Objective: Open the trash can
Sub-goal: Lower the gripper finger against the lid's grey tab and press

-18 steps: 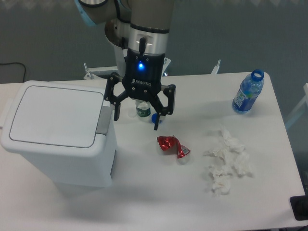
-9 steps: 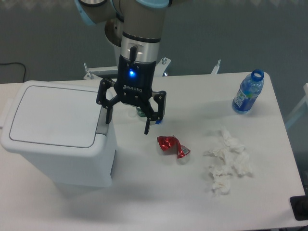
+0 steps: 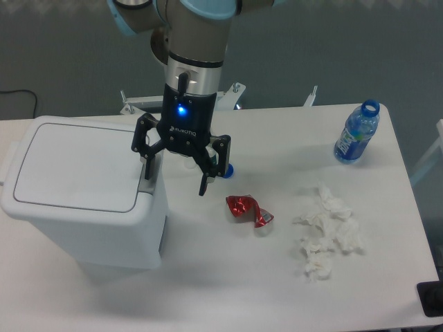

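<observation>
One trash can, lid shut.

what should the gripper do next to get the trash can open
Probably ease down a little so the left finger presses the grey latch tab. The open gripper has that finger right over the tab, and the trash can lid is shut.
</observation>
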Controlling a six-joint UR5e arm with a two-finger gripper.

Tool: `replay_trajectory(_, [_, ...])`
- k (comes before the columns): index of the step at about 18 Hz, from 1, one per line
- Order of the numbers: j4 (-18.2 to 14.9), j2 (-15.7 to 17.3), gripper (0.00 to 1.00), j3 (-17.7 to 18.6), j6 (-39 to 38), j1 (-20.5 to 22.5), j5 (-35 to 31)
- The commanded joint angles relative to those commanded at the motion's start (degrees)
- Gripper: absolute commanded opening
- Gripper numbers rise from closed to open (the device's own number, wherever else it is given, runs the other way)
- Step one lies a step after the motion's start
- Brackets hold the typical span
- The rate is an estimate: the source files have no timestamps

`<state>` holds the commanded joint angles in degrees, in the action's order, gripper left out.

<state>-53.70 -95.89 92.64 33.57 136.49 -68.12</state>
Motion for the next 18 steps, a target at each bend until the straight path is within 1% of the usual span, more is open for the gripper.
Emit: replay_trajectory(18, [0.09,0.00,1.00,0.88,0.53,0.00,0.00])
